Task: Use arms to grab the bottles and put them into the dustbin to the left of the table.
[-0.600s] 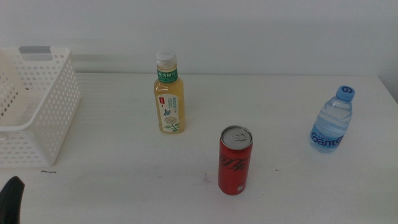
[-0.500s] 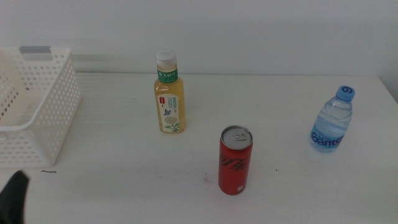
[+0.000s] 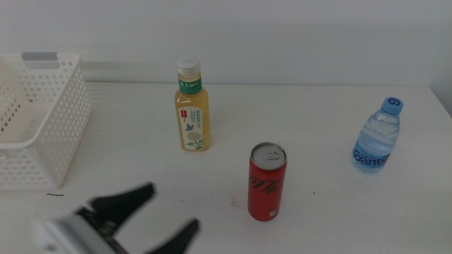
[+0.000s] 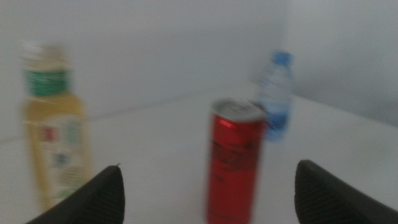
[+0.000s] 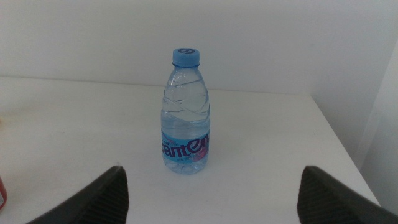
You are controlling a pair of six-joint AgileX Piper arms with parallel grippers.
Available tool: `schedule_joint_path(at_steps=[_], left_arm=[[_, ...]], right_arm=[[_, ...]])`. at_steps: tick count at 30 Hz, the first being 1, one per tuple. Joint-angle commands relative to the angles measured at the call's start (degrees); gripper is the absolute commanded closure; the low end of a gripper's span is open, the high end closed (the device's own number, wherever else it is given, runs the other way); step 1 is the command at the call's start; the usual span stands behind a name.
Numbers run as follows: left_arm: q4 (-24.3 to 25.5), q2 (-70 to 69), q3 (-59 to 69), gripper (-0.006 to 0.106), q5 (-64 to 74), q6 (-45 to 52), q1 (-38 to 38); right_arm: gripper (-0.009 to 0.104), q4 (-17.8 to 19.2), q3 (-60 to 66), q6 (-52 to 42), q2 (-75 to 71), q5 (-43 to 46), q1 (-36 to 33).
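Observation:
A yellow tea bottle (image 3: pixel 192 107) with a white cap stands upright at the middle of the white table (image 3: pixel 325 219). A red soda can (image 3: pixel 267 182) stands in front of it, to the right. A small clear water bottle (image 3: pixel 378 137) with a blue cap stands at the far right. The white perforated dustbin (image 3: pixel 42 120) stands at the left. My left gripper (image 3: pixel 164 214) is open and empty at the front left, blurred, its jaws pointing toward the can. Its wrist view shows the can (image 4: pixel 235 163), tea bottle (image 4: pixel 55 124) and water bottle (image 4: pixel 276 96). My right gripper is open, out of the middle view, facing the water bottle (image 5: pixel 185 114).
A grey handle strip (image 3: pixel 39 57) sits on the dustbin's far rim. A small dark mark (image 3: pixel 55 195) lies on the table in front of the dustbin. The table's right edge (image 3: pixel 443 106) runs just beyond the water bottle.
My left gripper has swung in from the bottom left corner toward the middle of the table, its open jaws now well in view. The bottles, can and dustbin have not moved.

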State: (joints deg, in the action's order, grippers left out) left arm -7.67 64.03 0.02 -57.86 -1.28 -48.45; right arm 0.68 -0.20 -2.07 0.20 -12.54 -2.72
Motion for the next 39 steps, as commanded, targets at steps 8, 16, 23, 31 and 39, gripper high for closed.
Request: schedule_joint_path(at_steps=[8,16,23,31,39], left_arm=[[-1.8,21.9,0.0,0.007,-12.1,-2.5,-5.6],[-2.9,22.4,0.0,0.007,-12.1,-1.6,-5.6],[-3.1,23.1,-4.5,0.007,-12.1,2.5,-5.6],[10.4,34.3,-18.3,0.007,-11.3,-2.7,3.1],[12.8,40.0,-27.5,0.007,-6.2,-4.8,5.0]], right_arm=[[0.016,0.5,0.2,-0.3,-0.2,0.4,0.5],[0.016,0.5,0.2,-0.3,-0.2,0.4,0.5],[0.016,0.5,0.2,-0.3,-0.2,0.4,0.5],[0.016,0.5,0.2,-0.3,-0.2,0.4,0.5],[0.016,0.5,0.2,-0.3,-0.2,0.4,0.5]])
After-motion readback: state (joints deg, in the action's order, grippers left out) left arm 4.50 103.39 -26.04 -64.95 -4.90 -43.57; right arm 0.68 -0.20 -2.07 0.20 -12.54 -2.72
